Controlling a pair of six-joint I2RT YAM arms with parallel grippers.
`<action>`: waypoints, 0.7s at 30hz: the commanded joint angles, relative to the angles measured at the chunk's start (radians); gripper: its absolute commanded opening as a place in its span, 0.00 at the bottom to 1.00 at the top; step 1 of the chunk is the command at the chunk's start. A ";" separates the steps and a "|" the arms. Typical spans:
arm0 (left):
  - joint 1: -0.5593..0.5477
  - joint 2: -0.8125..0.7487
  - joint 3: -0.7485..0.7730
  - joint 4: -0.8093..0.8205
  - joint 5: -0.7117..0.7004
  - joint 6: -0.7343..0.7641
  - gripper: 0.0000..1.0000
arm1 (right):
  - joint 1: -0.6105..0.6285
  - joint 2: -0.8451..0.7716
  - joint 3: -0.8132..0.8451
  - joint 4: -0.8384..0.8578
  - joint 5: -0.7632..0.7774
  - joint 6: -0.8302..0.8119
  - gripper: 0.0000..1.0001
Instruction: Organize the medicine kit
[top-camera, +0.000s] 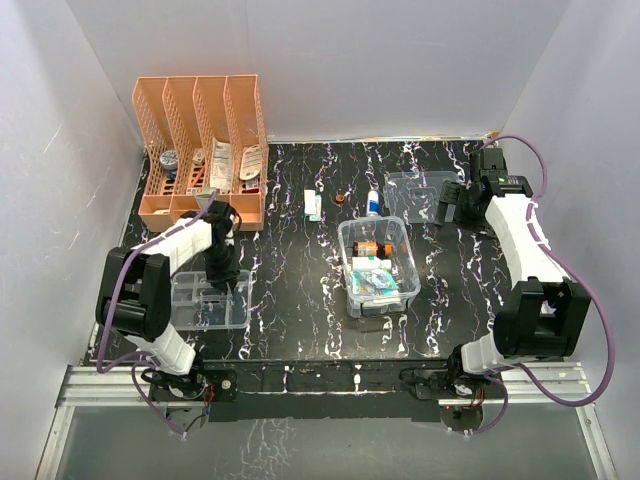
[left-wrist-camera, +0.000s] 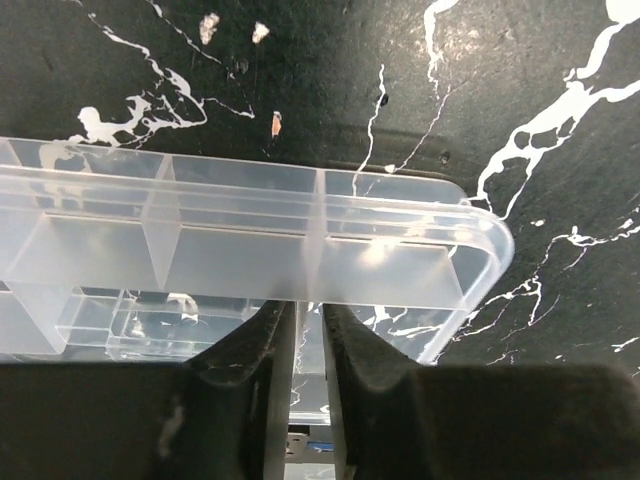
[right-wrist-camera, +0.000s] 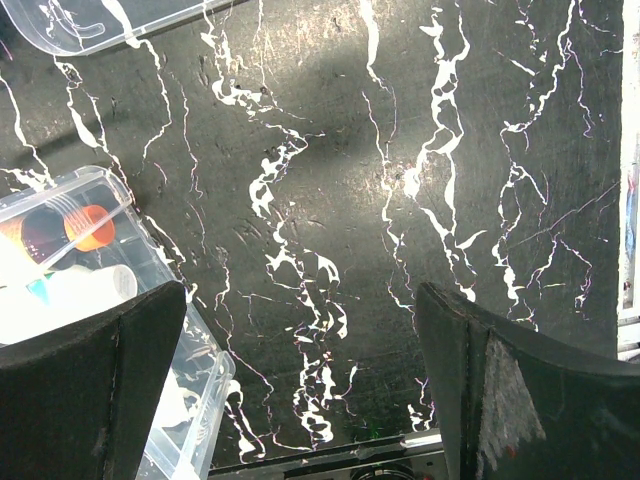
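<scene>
While the left gripper (left-wrist-camera: 305, 315) is narrowed to a slit, pinching the clear wall of the near-left divided tray (left-wrist-camera: 240, 255), the right gripper (right-wrist-camera: 300, 295) hangs jaws wide apart over bare table (right-wrist-camera: 330, 150), far right. Medicine kit (top-camera: 343, 262) sits mid-table, uncovered, its lid (top-camera: 420, 185) lying just beyond it.

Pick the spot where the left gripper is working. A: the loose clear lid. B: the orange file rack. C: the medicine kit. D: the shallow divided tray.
D: the left gripper has its fingers close together astride a wall of the divided tray, well apart from the medicine kit.
</scene>
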 joint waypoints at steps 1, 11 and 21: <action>-0.007 0.018 0.021 -0.006 0.012 -0.016 0.11 | -0.007 -0.014 0.035 0.019 0.013 0.004 0.98; -0.093 0.115 0.146 -0.014 0.003 -0.089 0.00 | -0.006 0.007 0.053 0.028 0.009 0.002 0.98; -0.235 0.258 0.325 -0.014 -0.028 -0.186 0.00 | -0.006 0.003 0.064 0.031 0.016 -0.001 0.98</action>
